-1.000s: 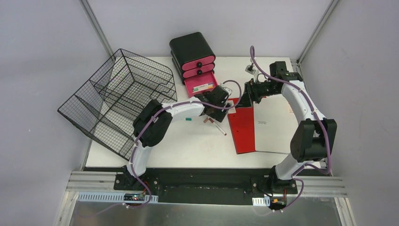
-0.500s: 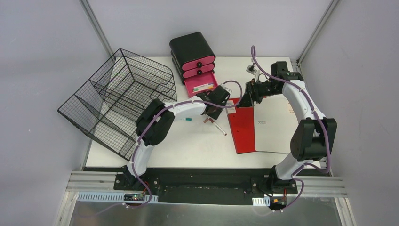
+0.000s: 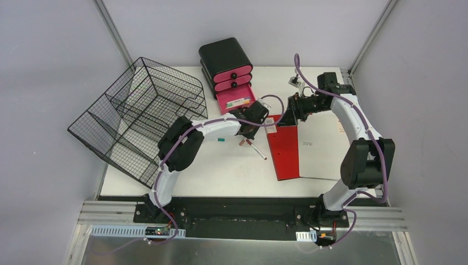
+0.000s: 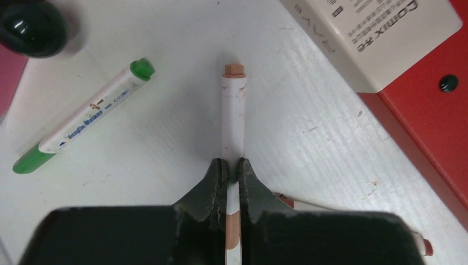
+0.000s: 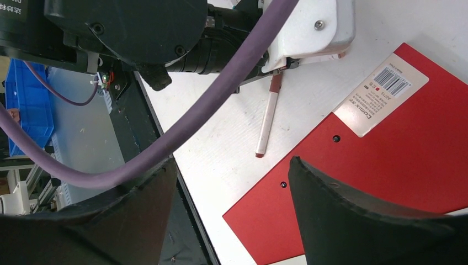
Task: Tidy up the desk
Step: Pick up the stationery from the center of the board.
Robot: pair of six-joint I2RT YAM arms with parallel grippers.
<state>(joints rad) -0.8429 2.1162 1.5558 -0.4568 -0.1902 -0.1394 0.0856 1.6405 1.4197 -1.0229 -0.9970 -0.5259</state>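
Observation:
My left gripper point(image 4: 232, 168) is shut on a white marker with a tan cap point(image 4: 233, 113), which lies on the white desk point(image 3: 221, 171). From above, the left gripper point(image 3: 244, 134) sits just left of the red-and-white notebook point(image 3: 284, 146). A green-capped marker point(image 4: 83, 118) lies to the left of the held one. A red-tipped pen point(image 3: 256, 149) lies on the near side of the gripper, close to the notebook's red cover point(image 5: 386, 160). My right gripper point(image 5: 232, 165) hangs open above the notebook's far left corner, with nothing between its fingers.
A black wire basket point(image 3: 138, 116) stands tilted at the left. A black drawer unit with pink fronts point(image 3: 226, 69) is at the back, its bottom drawer point(image 3: 237, 101) pulled open.
My left gripper's jaws have closed from wide open onto the tan-capped marker. Both arms have stayed almost where they were.

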